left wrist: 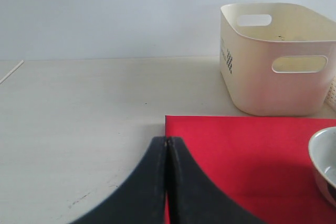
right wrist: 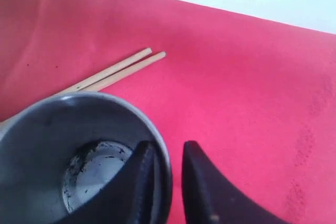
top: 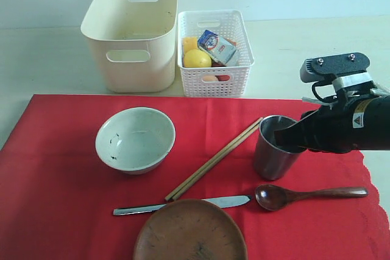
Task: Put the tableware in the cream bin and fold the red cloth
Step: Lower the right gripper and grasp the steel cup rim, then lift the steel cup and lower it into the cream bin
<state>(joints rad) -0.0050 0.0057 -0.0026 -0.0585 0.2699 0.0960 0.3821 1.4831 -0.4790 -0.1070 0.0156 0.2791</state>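
Pale tabletop (top: 49, 59), red cloth (top: 61, 168) spread flat. At 11 o'clock, cream bin (top: 131, 71), bare walls inside. Just beside it, white lattice basket (top: 237, 80) with lemon (top: 197, 59), milk carton (top: 217, 47), rest unclear through the lattice. At 3 o'clock, steel cup (top: 271, 159) upright, right gripper (right wrist: 168, 153) narrow astride its rim. Not clamped yet. Left gripper (left wrist: 167, 145) pressed closed, holding nothing. Round brown plate (top: 190, 232) cut off at 6.

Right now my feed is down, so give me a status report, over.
Left pincer shut, empty, held well above table. Right pincer astride rim of steel cup, not clamped yet. Cup upright on cloth, cream bin beyond. Chopsticks close beside cup.
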